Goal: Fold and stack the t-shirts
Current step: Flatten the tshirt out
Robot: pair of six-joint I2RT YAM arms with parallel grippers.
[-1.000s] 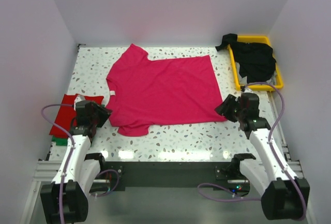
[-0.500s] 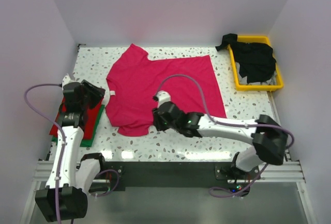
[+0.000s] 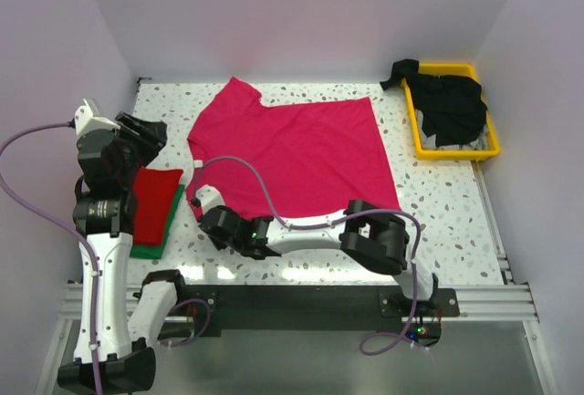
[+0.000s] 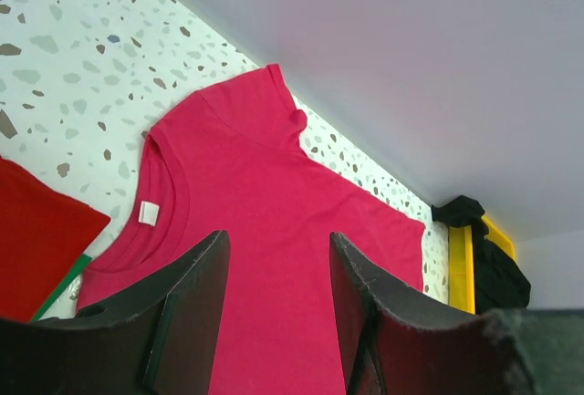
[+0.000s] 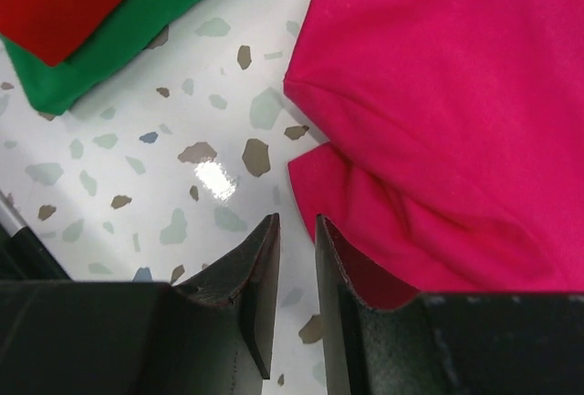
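A magenta-pink t-shirt (image 3: 292, 153) lies spread flat mid-table. At the left, a folded red t-shirt (image 3: 153, 202) rests on a folded green one (image 3: 146, 251). My right arm reaches across the front of the table. Its gripper (image 3: 206, 213) is low at the pink shirt's near-left sleeve. In the right wrist view the right gripper (image 5: 296, 223) shows a narrow gap with only bare table in it, and the sleeve edge (image 5: 365, 203) lies just outside its right finger. My left gripper (image 3: 141, 130) hangs raised over the left side, open (image 4: 278, 240) and empty.
A yellow tray (image 3: 415, 126) at the back right holds black t-shirts (image 3: 449, 103), one draped over its rim. White walls close in the table on the left, back and right. A purple cable (image 3: 260, 190) from the right arm loops over the pink shirt.
My right arm swung from the right side across to the pink shirt's near-left sleeve, its jaws narrowing. My left arm lifted up and back from the red and green stack.
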